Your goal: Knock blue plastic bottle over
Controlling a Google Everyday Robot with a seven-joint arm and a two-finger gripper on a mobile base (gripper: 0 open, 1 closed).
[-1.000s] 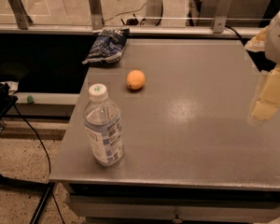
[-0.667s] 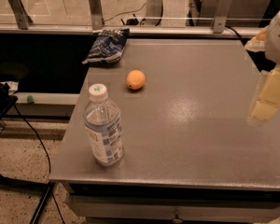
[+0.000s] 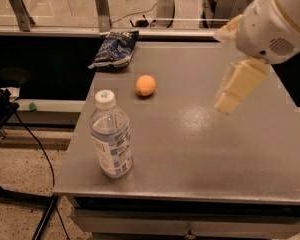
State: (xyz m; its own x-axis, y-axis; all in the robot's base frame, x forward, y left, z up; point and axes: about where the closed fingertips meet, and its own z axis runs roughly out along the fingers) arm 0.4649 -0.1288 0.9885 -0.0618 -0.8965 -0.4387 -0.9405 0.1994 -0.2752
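Nearest: blue plastic bottle (image 3: 110,139), upright on near-left corner of grey table (image 3: 190,154), white cap on, label toward camera, close to left edge. Not yet knocked over, so task undone. Tall and narrow, so probably tips from a sideways push up high. Likely to roll off left edge if shoved that way.

Mid-depth, right side: gripper (image 3: 237,86), cream-coloured, hanging above tabletop under white arm housing (image 3: 275,24), angled down and leftward, well apart from bottle, touching nothing. Fingers spread wide. Nothing visibly held. Seemingly held clear of surface to allow travel leftward across bare table toward bottle.

Farther, left of centre: orange ball (image 3: 145,85), resting on table beyond bottle, apart from it. Looks off a straight line from gripper to bottle, but near enough to watch.

Far-left corner: dark blue foil snack bag (image 3: 113,49), lying flat, out of the way.

Beyond table: metal railing posts (image 3: 101,6) and floor.
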